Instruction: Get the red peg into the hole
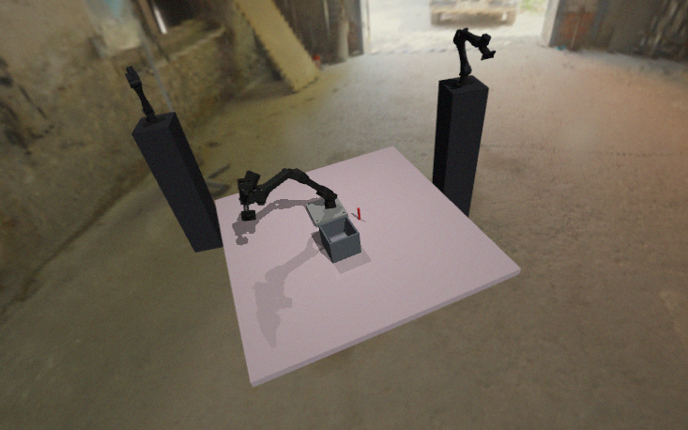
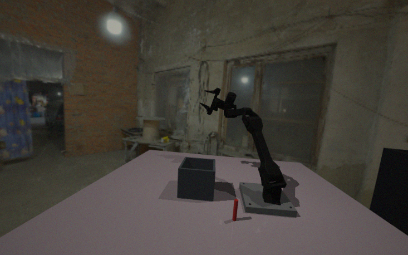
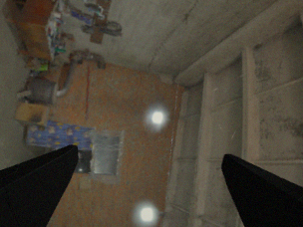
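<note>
Red slim cylindrical peg [image 1: 359, 213] [image 2: 235, 210], upright on the pale pink, smooth, four-cornered tabletop [image 1: 415, 299] [image 2: 103, 221], nearer the far corner than the near one in the top view. Outside the dark grey, square-walled open box [image 1: 346, 250] [image 2: 195, 185]; picking up, lowering and inserting all left to do. Black gripper [image 1: 247, 200] [image 2: 202, 97] [image 3: 151, 157] high towards the left edge, pointed fingers wide apart, nothing between.

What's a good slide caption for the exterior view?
Open gripper raised high; red peg standing outside the open box.
</note>
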`<action>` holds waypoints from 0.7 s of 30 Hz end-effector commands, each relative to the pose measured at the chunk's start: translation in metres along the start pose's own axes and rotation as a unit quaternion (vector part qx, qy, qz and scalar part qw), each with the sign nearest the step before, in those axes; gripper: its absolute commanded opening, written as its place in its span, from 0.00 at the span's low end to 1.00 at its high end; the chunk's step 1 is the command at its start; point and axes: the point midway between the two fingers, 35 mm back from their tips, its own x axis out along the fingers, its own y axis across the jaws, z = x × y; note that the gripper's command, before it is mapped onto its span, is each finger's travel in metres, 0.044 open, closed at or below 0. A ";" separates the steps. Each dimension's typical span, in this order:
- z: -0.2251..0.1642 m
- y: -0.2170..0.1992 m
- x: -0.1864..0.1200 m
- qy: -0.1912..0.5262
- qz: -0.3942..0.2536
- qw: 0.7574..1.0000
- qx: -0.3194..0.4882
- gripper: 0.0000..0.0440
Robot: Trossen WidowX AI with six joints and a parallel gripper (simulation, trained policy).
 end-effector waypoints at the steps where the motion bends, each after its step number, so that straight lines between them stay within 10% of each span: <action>1: 0.005 0.009 0.008 0.009 0.009 0.998 0.063 1.00; 21: 0.058 0.047 0.051 0.053 0.072 0.917 0.389 1.00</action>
